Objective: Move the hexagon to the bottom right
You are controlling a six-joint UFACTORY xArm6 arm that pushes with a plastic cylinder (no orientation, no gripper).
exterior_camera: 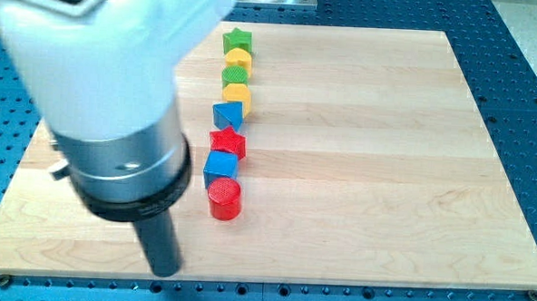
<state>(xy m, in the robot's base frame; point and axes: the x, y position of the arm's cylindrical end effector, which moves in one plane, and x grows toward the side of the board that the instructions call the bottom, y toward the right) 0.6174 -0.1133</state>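
Note:
Several blocks stand in one column left of the board's middle. From the top: a green star, a yellow block of unclear shape, a green round block, a yellow block that looks like the hexagon, a blue triangle, a red star, a blue cube and a red cylinder. My tip rests near the board's bottom edge, below and left of the red cylinder. It touches no block and is far below the yellow blocks.
The wooden board lies on a blue perforated table. The arm's large white and grey body fills the view's upper left and hides that part of the board.

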